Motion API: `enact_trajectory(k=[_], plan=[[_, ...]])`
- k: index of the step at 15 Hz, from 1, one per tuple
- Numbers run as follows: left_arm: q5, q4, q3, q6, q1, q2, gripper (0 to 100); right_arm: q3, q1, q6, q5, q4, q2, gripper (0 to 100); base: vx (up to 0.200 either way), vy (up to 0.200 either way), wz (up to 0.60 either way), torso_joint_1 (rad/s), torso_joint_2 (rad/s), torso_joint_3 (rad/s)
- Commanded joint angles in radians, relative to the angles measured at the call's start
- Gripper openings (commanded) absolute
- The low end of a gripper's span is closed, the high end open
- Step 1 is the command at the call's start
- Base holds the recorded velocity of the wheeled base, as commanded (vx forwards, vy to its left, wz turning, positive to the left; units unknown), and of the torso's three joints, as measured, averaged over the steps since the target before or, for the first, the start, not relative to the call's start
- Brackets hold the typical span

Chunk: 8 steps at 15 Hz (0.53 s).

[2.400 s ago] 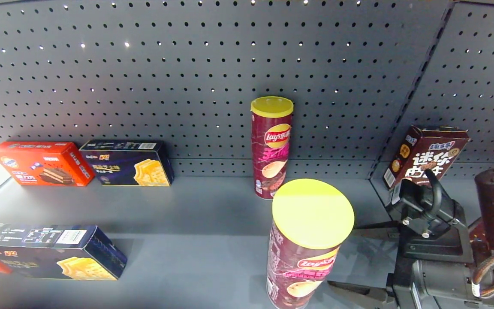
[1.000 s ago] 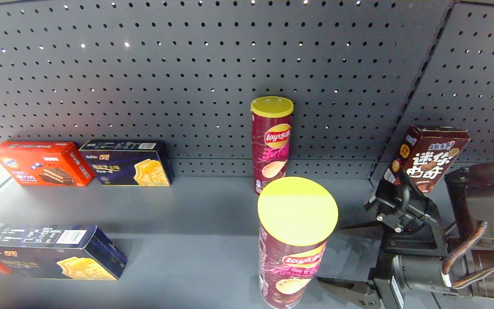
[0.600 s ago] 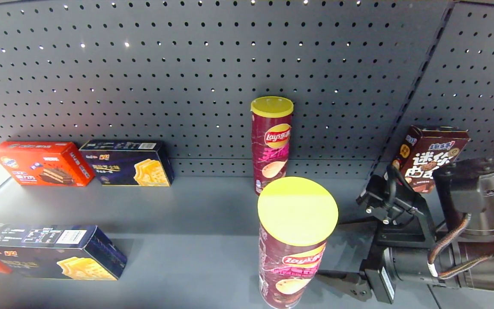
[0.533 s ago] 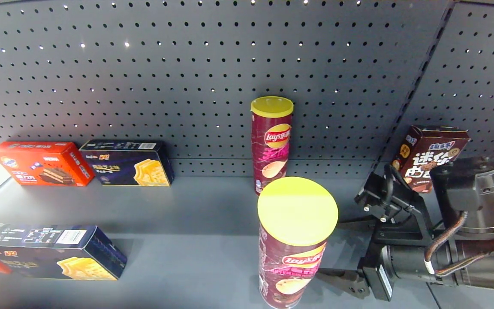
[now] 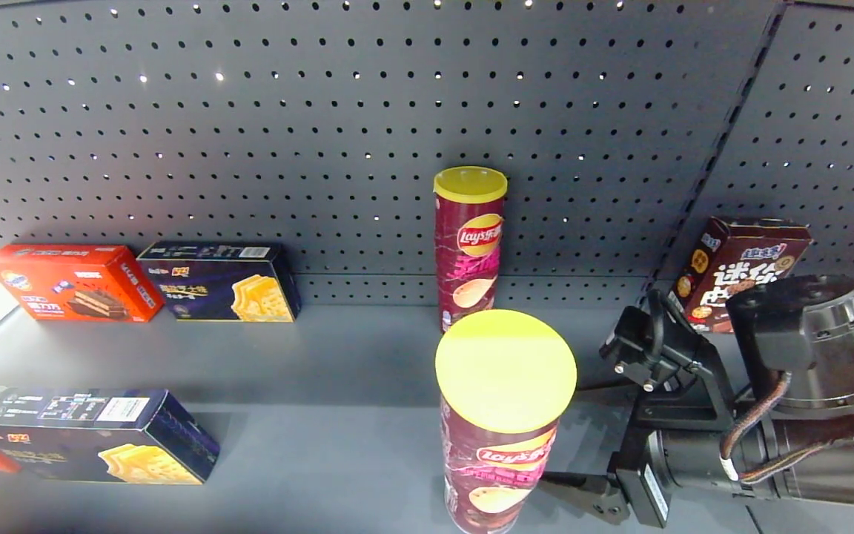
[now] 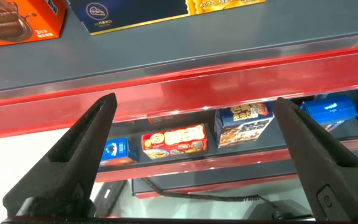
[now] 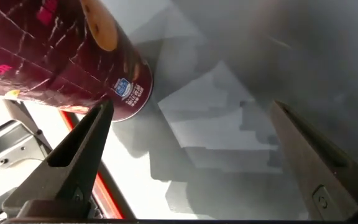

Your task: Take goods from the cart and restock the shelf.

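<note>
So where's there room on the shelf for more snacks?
Bare shelf lies between the back blue cracker box and the back chip can, and between the front blue cracker box and the front chip can. It's crowded around the right arm and brown cookie box.

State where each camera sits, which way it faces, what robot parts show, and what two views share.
Head view: on the head, facing forward and down at the shelf; the right arm and right gripper show beside the front chip can.
Left wrist view: on the left wrist, facing the shelf's red front edge and lower boxes; the open left gripper shows.
Right wrist view: on the right wrist, facing the shelf floor; the open right gripper shows.
Shared: the front chip can, in head and right wrist views.
</note>
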Motion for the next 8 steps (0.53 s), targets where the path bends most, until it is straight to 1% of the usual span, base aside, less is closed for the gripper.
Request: enact_trajectory(k=[1,8], plan=[[0.0,0.0,0.001,-0.001,0.0,0.001,100,0.002,0.011,-0.001,0.001,0.0,0.002,100,0.0,0.0,0.0,0.0,0.0,0.0],[0.0,0.0,0.001,-0.002,0.002,0.001,100,0.022,0.031,-0.001,0.001,0.0,-0.006,100,0.0,0.0,0.0,0.0,0.0,0.0]])
